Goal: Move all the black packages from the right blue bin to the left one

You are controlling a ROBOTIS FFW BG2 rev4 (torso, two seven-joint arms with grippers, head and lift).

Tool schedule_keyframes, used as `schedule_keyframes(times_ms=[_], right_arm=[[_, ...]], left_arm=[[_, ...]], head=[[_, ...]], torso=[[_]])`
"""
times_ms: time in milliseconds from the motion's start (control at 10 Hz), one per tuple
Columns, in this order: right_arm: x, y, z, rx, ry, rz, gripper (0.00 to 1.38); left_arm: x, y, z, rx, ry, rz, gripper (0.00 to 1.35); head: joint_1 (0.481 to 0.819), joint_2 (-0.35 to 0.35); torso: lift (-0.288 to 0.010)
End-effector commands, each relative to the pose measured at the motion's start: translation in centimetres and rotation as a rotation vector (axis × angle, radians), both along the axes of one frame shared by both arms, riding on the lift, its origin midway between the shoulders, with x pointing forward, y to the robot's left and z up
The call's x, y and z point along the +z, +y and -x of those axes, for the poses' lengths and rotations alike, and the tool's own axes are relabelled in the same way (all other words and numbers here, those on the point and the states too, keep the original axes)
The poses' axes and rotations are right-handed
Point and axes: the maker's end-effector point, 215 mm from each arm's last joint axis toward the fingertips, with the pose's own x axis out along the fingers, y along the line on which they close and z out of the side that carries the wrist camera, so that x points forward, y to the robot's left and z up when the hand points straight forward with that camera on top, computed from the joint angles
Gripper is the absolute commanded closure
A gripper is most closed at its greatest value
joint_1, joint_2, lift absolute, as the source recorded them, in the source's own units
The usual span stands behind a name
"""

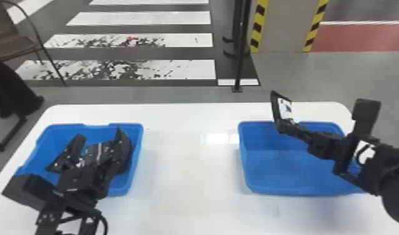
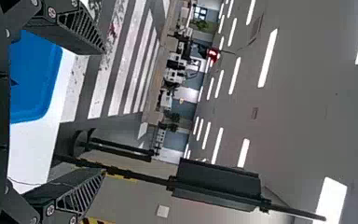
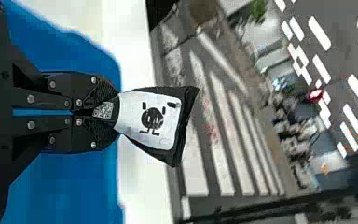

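Nearest, at the head view's lower left, the left end effector (image 2: 103,111) hangs wide open and empty by the left bin (image 1: 136,156). Its right counterpart (image 3: 114,112) pinches a black package (image 3: 154,121) above the right blue bin (image 1: 244,156). Pick-up seems done; carrying leftward comes next.

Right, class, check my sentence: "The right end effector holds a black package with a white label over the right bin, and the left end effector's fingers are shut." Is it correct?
Not quite: the left end effector's fingers are open, wide apart, as the left wrist view shows. The right end effector does hold a black package with a white label over the right bin.
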Motion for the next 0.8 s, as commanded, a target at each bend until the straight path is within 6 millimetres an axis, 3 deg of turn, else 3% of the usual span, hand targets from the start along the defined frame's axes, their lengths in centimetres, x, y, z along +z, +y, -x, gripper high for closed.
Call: schedule_keyframes(times_ms=[0, 200, 400, 500, 700], right_arm=[[4.0, 6.5, 0.4, 0.162, -0.101, -0.09, 1.17], [6.4, 14.9, 3.5, 0.347, -0.124, -0.163, 1.17], [5.7, 20.2, 6.1, 0.46, -0.098, -0.171, 1.17], [5.7, 22.3, 7.2, 0.496, -0.088, -0.178, 1.17], [6.2, 25.5, 9.1, 0.56, -0.105, -0.181, 1.17]], left_arm=[[0.8, -2.6, -0.1, -0.047, -0.028, 0.079, 0.16], [2.9, -7.7, -0.2, -0.15, -0.067, 0.199, 0.16], [4.9, -12.7, 0.0, -0.25, -0.098, 0.266, 0.16], [4.5, -13.6, 0.0, -0.269, -0.082, 0.262, 0.16], [4.1, -13.1, -0.1, -0.252, -0.077, 0.181, 0.16]], head=[[0.695, 0.057], [0.695, 0.113], [0.695, 0.141], [0.695, 0.149], [0.695, 0.174]], torso=[[-0.154], [-0.154], [-0.154], [-0.154], [-0.154]])
